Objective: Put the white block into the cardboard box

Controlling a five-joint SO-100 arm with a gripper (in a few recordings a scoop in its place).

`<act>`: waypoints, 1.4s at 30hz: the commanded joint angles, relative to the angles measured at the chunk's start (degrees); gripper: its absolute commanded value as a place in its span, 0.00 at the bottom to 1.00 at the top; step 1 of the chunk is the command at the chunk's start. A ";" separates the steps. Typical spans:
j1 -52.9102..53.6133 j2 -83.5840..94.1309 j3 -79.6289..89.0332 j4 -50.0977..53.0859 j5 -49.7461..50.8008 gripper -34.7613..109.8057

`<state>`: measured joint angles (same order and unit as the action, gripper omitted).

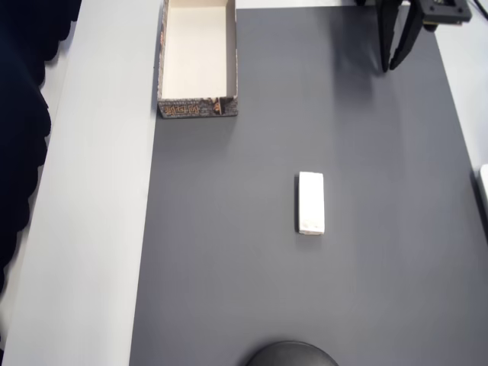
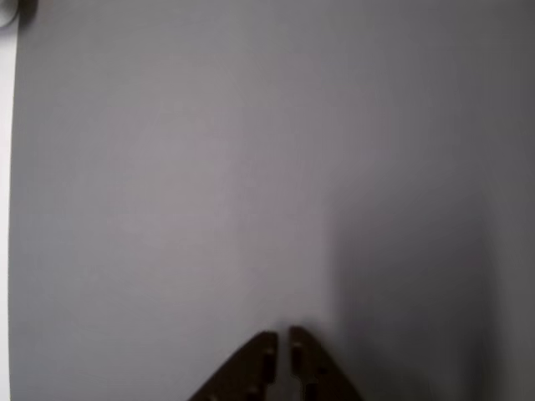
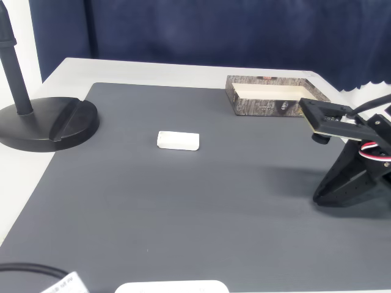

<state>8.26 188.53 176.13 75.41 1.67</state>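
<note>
White block (image 1: 311,202) on dark grey mat (image 1: 305,290); cardboard box (image 1: 197,108) cream inside, brown patterned outside; black gripper (image 1: 397,62).

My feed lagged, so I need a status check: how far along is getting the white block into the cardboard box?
Nothing looks done yet. The white block lies flat on the dark mat, apart from the cardboard box, whose cream inside shows nothing in it. In hand: nothing; the end effector hangs over bare mat near the mat's edge, fingers nearly together, far from the block. Left: reach the block, grasp it, carry it over and drop it in the box.
</note>
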 commanded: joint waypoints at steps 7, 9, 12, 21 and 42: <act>-0.26 1.85 1.05 0.09 -0.44 0.23; -0.26 1.85 1.05 0.09 -0.44 0.23; -0.26 1.85 1.05 0.09 -0.44 0.23; -0.26 1.85 1.05 0.09 -0.44 0.23; -1.05 1.41 0.70 -1.05 -4.66 0.23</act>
<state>8.26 188.53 176.13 75.32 -2.20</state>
